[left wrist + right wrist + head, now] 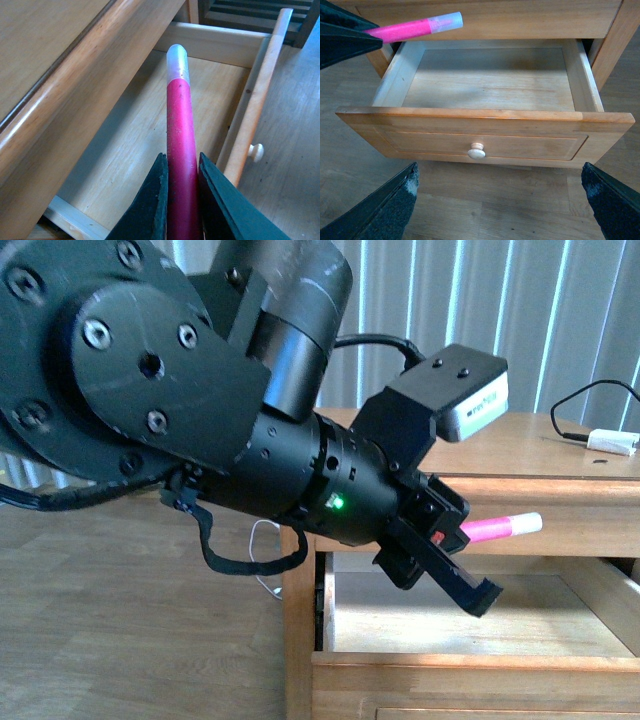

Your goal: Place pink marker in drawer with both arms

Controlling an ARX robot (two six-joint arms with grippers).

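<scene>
The pink marker (500, 528) with its white rounded end sticks out of my left gripper (468, 562), which is shut on it. It hangs over the left part of the open drawer (470, 660), above the pale wood floor. In the left wrist view the pink marker (179, 145) runs up between the two black fingers, and my left gripper (181, 165) holds it over the drawer floor (130, 150). My right gripper (500, 185) is open, set back in front of the drawer (485, 142) and its round knob (477, 150). There the pink marker (415, 27) shows above the drawer's far left corner.
A white plug on a black cable (612, 439) lies on the dresser top (530, 445). The large black left arm (150, 370) fills the left of the front view. Wooden floor (485, 210) spreads below the drawer front. Vertical blinds stand behind the dresser.
</scene>
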